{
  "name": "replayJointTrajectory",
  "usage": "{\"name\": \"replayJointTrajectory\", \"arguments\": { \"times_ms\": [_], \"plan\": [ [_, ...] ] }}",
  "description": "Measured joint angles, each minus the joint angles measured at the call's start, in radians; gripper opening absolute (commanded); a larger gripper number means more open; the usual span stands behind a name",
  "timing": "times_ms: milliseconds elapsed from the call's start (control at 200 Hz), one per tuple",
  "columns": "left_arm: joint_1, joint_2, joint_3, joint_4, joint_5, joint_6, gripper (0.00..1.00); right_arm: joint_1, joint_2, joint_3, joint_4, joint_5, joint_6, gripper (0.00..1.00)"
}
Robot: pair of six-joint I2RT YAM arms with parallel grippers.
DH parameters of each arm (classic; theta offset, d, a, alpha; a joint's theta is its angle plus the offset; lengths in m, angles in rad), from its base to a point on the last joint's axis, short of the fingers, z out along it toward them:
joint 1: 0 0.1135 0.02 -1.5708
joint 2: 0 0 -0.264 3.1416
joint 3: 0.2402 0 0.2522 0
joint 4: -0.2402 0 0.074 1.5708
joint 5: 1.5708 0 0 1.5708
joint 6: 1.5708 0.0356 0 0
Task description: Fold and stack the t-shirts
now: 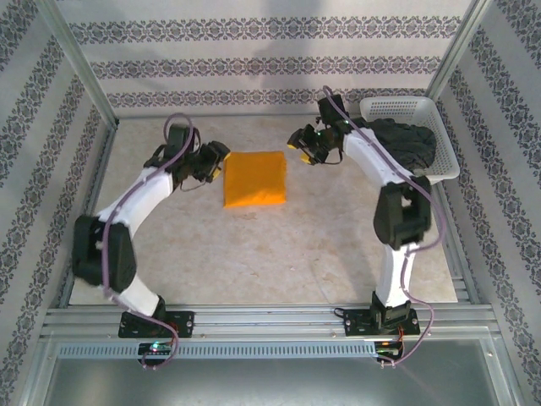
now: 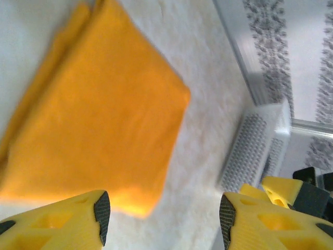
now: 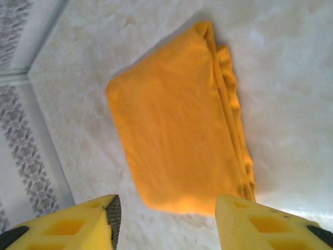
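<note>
1. Folded t-shirt [image 1: 254, 178] — flat on the table [image 1: 279, 254], centre, toward the far side.
2. Left gripper [image 1: 220, 165] just left of it; right gripper [image 1: 297, 147] just right, both apart from it.
3. Basket [image 1: 397, 106] — far right corner; second t-shirt [image 1: 407, 145] heaped inside.

1. The orange t-shirt [image 1: 254, 178] lies flat and folded mid-table. Bare table [image 1: 279, 254] runs all around it, with the widest stretch on the near side.
2. The left tool [image 1: 220, 162] hangs just beside the shirt's left edge, jaws spread with nothing between them, narrowing that side's gap.
3. The right tool [image 1: 300, 149] sits near the shirt's far right corner, jaws likewise apart.
4. A white basket [image 1: 397, 103] fills the far right corner, with the dark t-shirt [image 1: 410, 144] heaped inside. The right arm [image 1: 376, 165] crosses its left side.
5. Patterned walls [image 1: 42, 127] close off the left, far and right sides.
</note>
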Motion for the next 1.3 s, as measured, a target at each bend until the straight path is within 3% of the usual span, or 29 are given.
{"name": "replayJointTrajectory", "arguments": {
  "times_ms": [120,220,310,525,719,934,1119,1304],
  "plan": [
    [-0.167,-0.095,-0.203,0.108,-0.052,-0.158,0.66,0.038,-0.269,-0.345,0.174,-0.01,0.036,0.57],
    [-0.288,-0.05,-0.276,0.193,-0.122,-0.275,0.73,0.078,-0.41,-0.574,0.303,-0.031,0.077,0.58],
    [-0.333,0.019,-0.285,0.291,-0.181,-0.36,0.73,0.095,-0.473,-0.707,0.356,-0.044,0.105,0.58],
    [-0.383,0.232,-0.256,0.522,-0.293,-0.543,0.72,0.068,-0.566,-0.807,0.37,-0.045,0.121,0.57],
    [-0.427,0.36,-0.196,0.59,-0.341,-0.652,0.68,0.022,-0.645,-0.808,0.368,-0.046,0.121,0.57],
    [-0.427,0.443,-0.139,0.655,-0.396,-0.719,0.45,0.018,-0.702,-0.832,0.354,-0.048,0.121,0.56],
    [-0.42,0.523,-0.095,0.706,-0.427,-0.737,0.0,0.016,-0.719,-0.861,0.334,-0.048,0.121,0.56],
    [-0.36,0.525,-0.108,0.732,-0.414,-0.708,0.0,0.01,-0.719,-0.861,0.313,-0.048,0.117,0.55]
  ]
}}
